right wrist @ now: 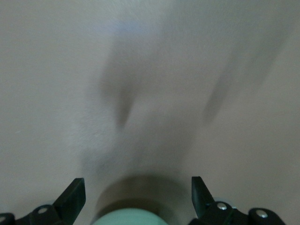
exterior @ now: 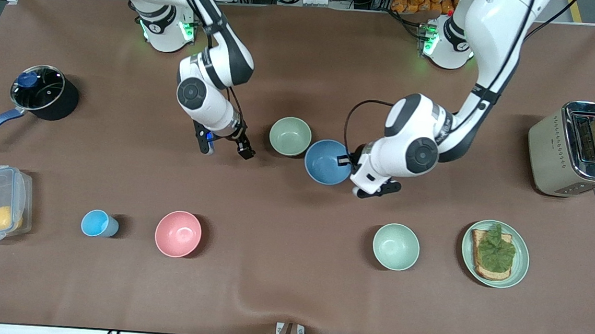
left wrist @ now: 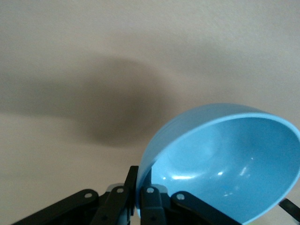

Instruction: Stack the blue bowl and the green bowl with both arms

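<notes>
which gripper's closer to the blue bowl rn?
Left. The left gripper grips the blue bowl by its rim; the right gripper, open, is beside the green bowl.

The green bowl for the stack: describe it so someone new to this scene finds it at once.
Start at the table's middle, between the two arms. The green bowl sits there beside the blue bowl that the left gripper holds by its rim, and the open right gripper is by it. It is sage with a yellowish tint, unlike the paler mint bowl nearer the camera.
</notes>
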### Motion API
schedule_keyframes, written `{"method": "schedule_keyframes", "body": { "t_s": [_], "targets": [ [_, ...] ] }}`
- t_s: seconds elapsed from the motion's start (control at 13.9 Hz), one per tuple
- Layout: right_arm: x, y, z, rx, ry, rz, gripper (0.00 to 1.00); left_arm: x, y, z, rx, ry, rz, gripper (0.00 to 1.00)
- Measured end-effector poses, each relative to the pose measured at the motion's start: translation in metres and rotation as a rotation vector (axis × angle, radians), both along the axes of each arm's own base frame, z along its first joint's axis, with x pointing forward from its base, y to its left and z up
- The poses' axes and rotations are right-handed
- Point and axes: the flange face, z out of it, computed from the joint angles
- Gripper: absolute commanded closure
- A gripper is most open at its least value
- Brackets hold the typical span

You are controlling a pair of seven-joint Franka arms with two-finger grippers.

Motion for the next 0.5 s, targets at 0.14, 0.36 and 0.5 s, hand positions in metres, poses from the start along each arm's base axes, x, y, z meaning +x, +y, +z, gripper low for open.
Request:
{"method": "schedule_keyframes", "body": {
  "t_s": [0.14,0.36,0.5],
  "targets": [
    [-0.003,-0.002,-0.018,0.076,0.035,-0.026,0.00,-0.011,-0.020,-0.004,-0.005,0.007,0.005,1.00],
    [-0.007,-0.004,-0.034,0.181,0.053,-0.018,0.00,-0.027,-0.041,-0.010,-0.012,0.023,-0.014,1.00],
    [-0.008,-0.004,-0.039,0.195,0.058,-0.025,0.00,-0.037,-0.054,-0.014,-0.015,0.036,-0.029,1.00]
  ]
}}
